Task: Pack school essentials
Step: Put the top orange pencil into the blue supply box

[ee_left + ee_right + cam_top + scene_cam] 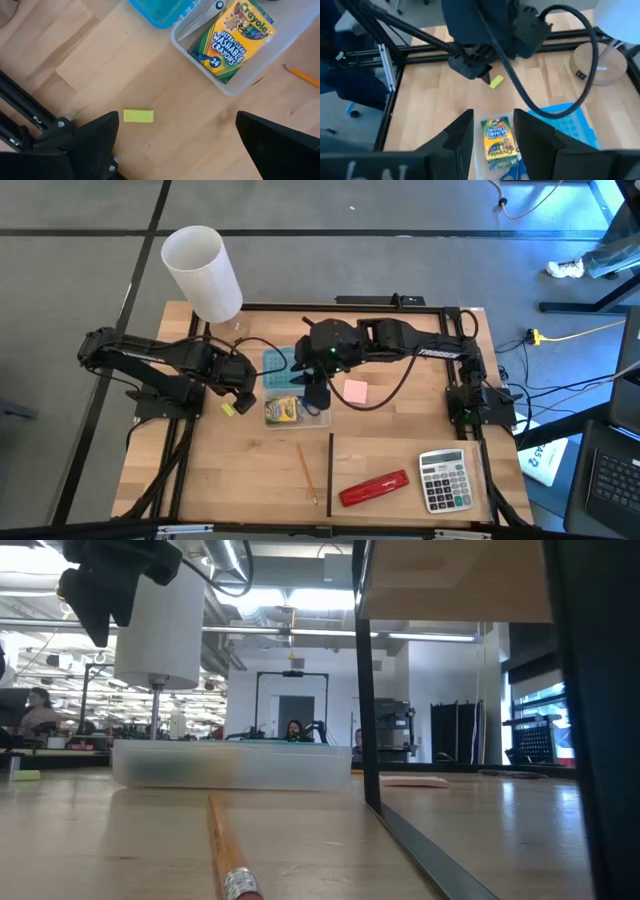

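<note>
While both arms hang over the middle of the table, the nearest things lie untouched along the front edge: a red stapler [374,488] with a grey calculator [445,479] at its 3 o'clock. A thin orange pencil [306,472] lies at the stapler's 9 o'clock.

Farther in sits a clear bin [240,85] holding the yellow-green crayon box [231,40] and the scissors [197,22]. The right gripper [494,117] hovers over that box, its jaws parted with nothing between them. At the bin's 3 o'clock lies the pink sticky-note pad [356,391].

At the bin's 9 o'clock the left gripper [238,402] hangs with jaws spread wide and empty above the tiny yellow eraser [138,116], which rests on bare wood. A blue lid [276,362] lies at the bin's 12 o'clock, and a white cylinder [203,272] stands farthest back.
</note>
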Controlling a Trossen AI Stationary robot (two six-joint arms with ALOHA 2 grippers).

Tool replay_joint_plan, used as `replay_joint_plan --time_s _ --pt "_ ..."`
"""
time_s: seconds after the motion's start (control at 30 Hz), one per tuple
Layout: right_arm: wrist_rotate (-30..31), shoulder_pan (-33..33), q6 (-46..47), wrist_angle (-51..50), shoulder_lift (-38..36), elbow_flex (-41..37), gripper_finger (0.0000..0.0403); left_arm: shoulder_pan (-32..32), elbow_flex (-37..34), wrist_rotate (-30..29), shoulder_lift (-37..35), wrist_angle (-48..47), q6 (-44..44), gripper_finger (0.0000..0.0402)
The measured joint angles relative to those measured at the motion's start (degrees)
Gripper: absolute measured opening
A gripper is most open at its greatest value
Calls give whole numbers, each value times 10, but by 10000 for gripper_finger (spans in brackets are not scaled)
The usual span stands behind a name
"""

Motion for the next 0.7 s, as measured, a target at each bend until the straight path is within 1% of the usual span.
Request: replay_joint_plan --time_s 0.1,0.2,0.23,0.37,0.47,0.57,0.63,0.7 --pt "23 -7 19 -21 0 0 141 0 0 0 0 0 2 395" --pt "29 -32 95 -36 0 0 141 0 0 0 0 0 2 395" --pt "32 -42 107 -51 0 0 141 0 0 0 0 0 2 395" --pt "45 -76 109 -144 0 0 141 0 0 -1 0 0 3 395" --pt "77 -92 114 -236 0 0 141 0 0 -5 0 0 4 395" --pt "115 -95 140 -280 -1 -17 141 0 0 -15 0 0 4 395" --pt "115 -87 164 -287 -1 -32 141 0 0 -16 0 0 3 395" --pt "102 -71 170 -287 -1 -52 141 0 0 -16 0 0 2 395"
